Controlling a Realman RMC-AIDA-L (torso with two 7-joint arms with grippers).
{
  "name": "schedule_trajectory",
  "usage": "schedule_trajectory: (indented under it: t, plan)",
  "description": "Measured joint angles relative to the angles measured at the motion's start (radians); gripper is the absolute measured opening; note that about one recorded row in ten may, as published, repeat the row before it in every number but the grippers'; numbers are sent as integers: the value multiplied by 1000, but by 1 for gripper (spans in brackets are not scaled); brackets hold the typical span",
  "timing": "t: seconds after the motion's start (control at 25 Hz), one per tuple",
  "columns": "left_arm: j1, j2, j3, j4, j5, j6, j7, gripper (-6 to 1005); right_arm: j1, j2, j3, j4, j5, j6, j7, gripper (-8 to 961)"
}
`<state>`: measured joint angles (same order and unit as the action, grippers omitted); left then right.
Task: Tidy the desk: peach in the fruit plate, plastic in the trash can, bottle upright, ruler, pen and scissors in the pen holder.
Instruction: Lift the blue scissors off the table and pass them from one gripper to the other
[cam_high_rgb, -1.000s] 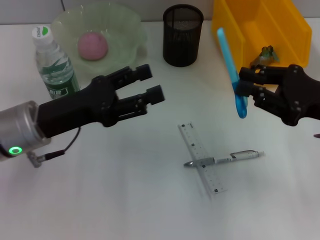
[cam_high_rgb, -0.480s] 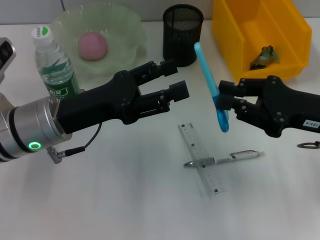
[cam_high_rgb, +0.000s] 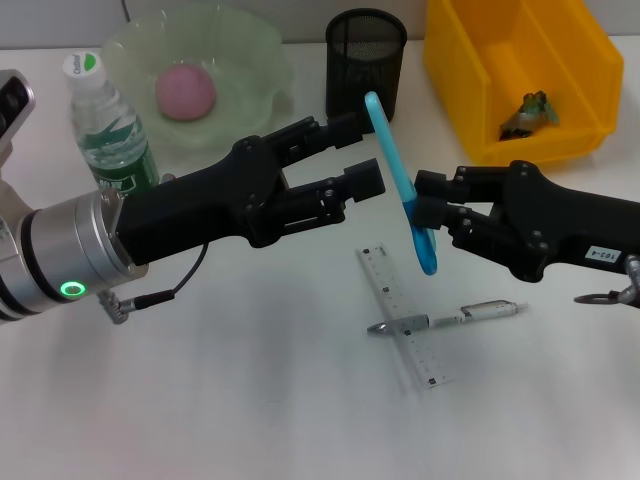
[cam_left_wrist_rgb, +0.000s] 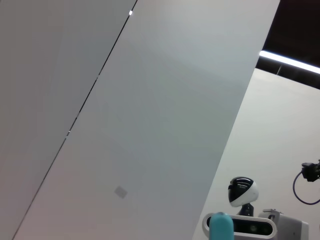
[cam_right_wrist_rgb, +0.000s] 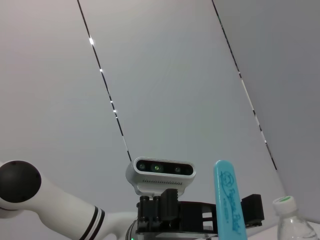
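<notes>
Scissors hung above the desk, clamped at their lower, handle end in the right gripper, which had closed on them. They stood nearly upright, tilted, with the blue cover tip up near the pen holder in the head view. The left gripper reached in from the left with its fingers spread apart, one above and one below, their tips just beside the blue cover; whether they touched it could not be told. It held nothing.

On the desk below lay the ruler, with the pen lying across it. Neither gripper touched them.

At the back left stood the bottle, upright with its cap on top, just beside the fruit plate. The peach sat inside the plate. The pen holder stood between the plate and the trash can, and a crumpled bit of plastic lay in the can.

In the right wrist view the scissors' cover rose in front of the left arm's camera, with the bottle's cap to one side. The left wrist view caught only the cover's tip at its edge
</notes>
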<state>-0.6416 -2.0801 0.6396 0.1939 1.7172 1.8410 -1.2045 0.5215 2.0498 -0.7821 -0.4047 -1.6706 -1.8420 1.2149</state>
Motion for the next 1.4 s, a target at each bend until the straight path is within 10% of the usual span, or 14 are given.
schedule_trajectory:
  t: [1.4]
  plan:
    - [-27, 0, -2, -64, 8, -9, 75, 615, 19, 6, -14, 18, -10, 4, 9, 232]
